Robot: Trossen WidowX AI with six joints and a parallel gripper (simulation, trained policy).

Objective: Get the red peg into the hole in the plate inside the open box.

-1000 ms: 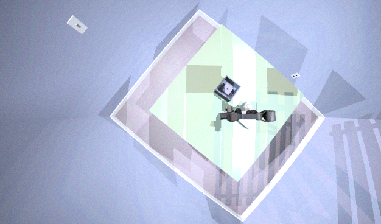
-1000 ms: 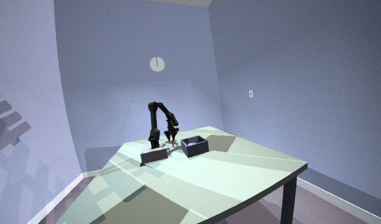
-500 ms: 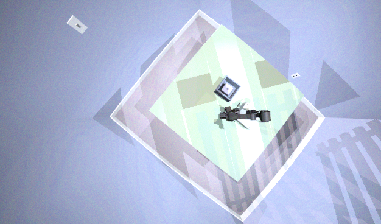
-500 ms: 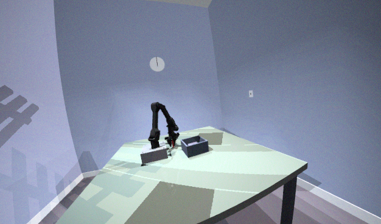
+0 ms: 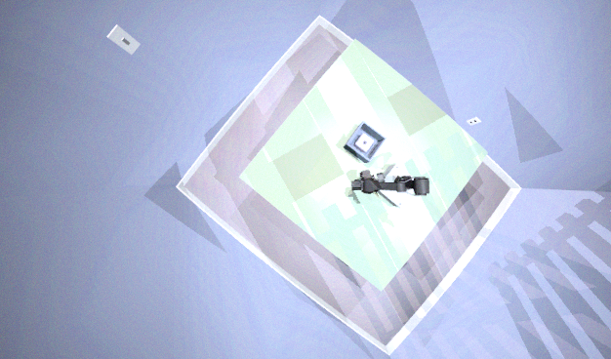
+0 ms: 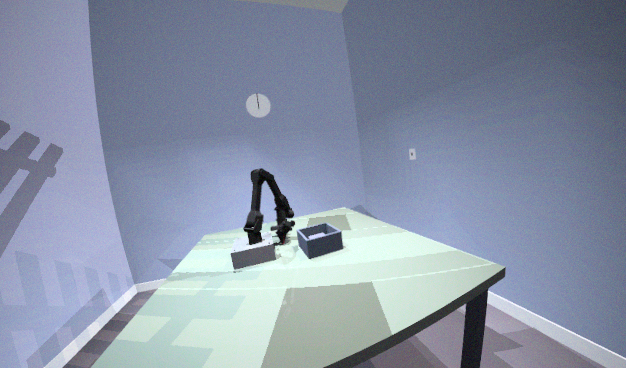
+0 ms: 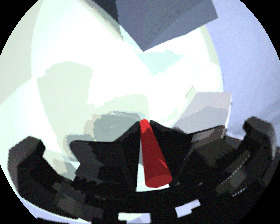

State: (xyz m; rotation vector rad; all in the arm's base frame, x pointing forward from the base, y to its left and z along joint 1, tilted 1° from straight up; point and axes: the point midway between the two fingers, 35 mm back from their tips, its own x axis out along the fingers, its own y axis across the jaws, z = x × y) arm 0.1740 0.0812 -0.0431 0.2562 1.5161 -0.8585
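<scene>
The red peg (image 7: pixel 155 159) is between the two black fingers in the wrist view, its round end toward the camera and its far end by the fingertips. My gripper (image 7: pixel 144 123) (image 6: pixel 283 241) is shut on it, low over the table beside the box. Whether the peg touches the table cannot be told. The open dark blue-grey box (image 5: pixel 375 131) (image 6: pixel 327 246) (image 7: pixel 166 24) stands a short way from the gripper. The pale plate (image 5: pixel 370 139) (image 6: pixel 316 235) with its small dark hole shows inside it, and the hole holds no peg.
The arm's grey base block (image 6: pixel 253 256) stands on the table (image 5: pixel 279 190) (image 6: pixel 416 260), on the other side of the gripper from the box. The box walls rise above the plate on all sides. Shadows and bright patches cross the table top.
</scene>
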